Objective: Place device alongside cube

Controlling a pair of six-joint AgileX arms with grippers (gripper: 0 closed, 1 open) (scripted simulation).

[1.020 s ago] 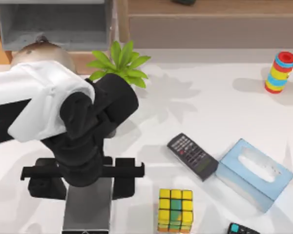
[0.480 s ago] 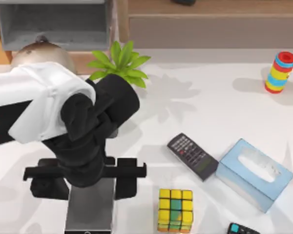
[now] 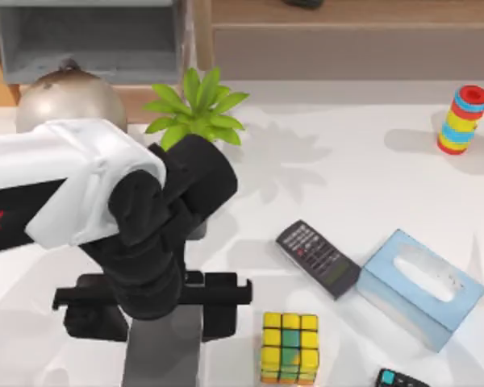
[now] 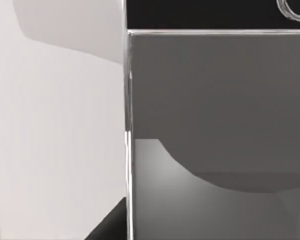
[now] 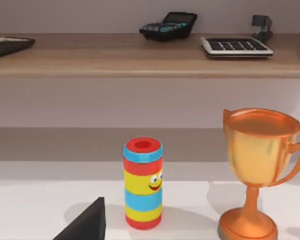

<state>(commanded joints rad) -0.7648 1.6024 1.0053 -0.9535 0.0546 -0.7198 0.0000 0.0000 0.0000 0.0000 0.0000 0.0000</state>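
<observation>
The device (image 3: 163, 355) is a flat grey slab near the table's front edge, left of centre. My left gripper (image 3: 157, 310) hangs above it, shut on the device, with a black finger on either side. In the left wrist view the device (image 4: 215, 125) appears as a grey face with a black band along one end. The cube (image 3: 289, 348), mostly yellow with green and orange squares, stands on the table just right of the device, a short gap between them. A dark edge of my parked right gripper (image 5: 85, 227) shows in the right wrist view.
A black remote (image 3: 318, 258) and a light-blue tissue box (image 3: 419, 289) lie right of the cube. A small dark calculator (image 3: 399, 379) sits at the front edge. A plant (image 3: 196, 109), a metal dome (image 3: 68, 97) and a striped ring toy (image 3: 462, 119) stand at the back, and a trophy (image 5: 257, 165) beside the toy.
My left gripper has carried the device to the right and toward the front edge, narrowing the gap to the cube. The other objects have not moved.
</observation>
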